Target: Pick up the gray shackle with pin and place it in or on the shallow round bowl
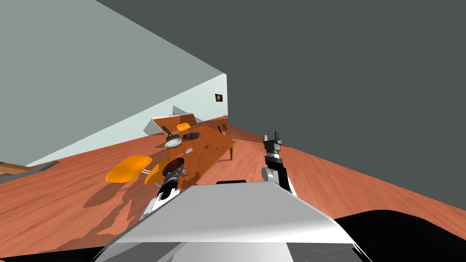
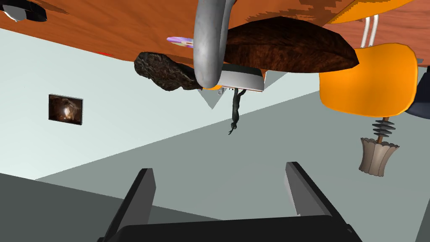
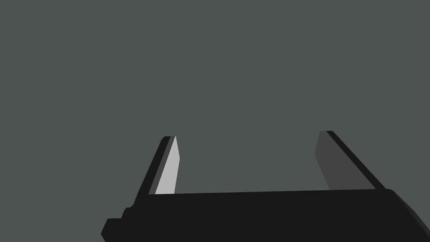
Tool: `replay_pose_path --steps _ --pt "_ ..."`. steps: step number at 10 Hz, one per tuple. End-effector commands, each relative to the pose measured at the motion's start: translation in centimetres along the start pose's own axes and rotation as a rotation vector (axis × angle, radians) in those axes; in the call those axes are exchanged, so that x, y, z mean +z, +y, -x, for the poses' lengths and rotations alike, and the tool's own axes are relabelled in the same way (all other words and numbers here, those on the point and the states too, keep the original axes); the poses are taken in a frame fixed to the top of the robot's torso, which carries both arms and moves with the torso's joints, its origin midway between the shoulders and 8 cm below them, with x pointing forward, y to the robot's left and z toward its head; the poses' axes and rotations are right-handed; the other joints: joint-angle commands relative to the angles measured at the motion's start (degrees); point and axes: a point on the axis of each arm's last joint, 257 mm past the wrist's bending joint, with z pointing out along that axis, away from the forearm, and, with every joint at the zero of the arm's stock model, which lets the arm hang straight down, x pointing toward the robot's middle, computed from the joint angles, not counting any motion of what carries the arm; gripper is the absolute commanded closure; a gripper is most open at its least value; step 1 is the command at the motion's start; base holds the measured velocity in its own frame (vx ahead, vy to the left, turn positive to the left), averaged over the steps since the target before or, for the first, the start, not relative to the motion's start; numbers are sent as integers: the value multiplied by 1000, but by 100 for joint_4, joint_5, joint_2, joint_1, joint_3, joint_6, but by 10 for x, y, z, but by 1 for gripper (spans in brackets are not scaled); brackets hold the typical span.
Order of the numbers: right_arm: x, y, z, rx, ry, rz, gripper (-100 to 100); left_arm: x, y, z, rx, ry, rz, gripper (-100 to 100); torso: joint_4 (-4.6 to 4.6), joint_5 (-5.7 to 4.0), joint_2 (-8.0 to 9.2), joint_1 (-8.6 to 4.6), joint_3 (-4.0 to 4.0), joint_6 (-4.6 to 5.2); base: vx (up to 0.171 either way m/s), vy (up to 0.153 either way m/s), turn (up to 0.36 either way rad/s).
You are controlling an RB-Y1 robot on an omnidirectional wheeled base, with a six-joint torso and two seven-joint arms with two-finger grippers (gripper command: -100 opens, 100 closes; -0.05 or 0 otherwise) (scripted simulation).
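Wood floor point(image 1: 68, 200); pale wall point(image 1: 68, 68) at 10 o'clock, dark grey wall point(image 1: 355, 68) from 1 to 3 o'clock. Long brown wood counter point(image 1: 207, 157) at 12 o'clock, running away from me. Two orange chairs point(image 1: 129, 168) sit against its 9 o'clock edge. The pale shallow round bowl point(image 1: 173, 143) is on the counter's far left part.

The left gripper point(image 1: 180, 173) is at the counter's near end. Its fingers point(image 2: 142, 197) are spread wide with nothing between them. The grey shackle point(image 2: 208, 50) lies on the counter straight ahead of the fingertips, not touching them, its loop against a dark brown lump point(image 2: 289, 46).

The right gripper point(image 1: 271, 136) is raised at 1 o'clock over bare floor, with its fingers point(image 3: 168, 168) wide apart and empty. There is open floor along the counter's 3 o'clock edge.
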Motion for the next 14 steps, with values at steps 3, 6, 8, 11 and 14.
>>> replay_pose_path --steps 3,6,8,11,14 --pt "0 0 0 0 0 0 0 -13 44 -38 46 79 93 -100 6 1 29 7 16 0 89 -34 -45" --pt "0 0 0 0 0 0 0 -34 80 -73 78 153 168 -100 7 2 33 11 19 0 92 -27 -51" --pt "0 0 0 0 0 0 0 -47 93 -92 87 192 202 -100 3 0 13 3 7 0 123 -24 -35" --pt "0 0 0 0 0 0 0 -50 100 -101 87 208 212 0 8 1 40 13 22 0 49 -10 -18" --pt "0 0 0 0 0 0 0 -61 91 -117 93 211 197 -100 7 9 32 54 18 -1 89 94 51"
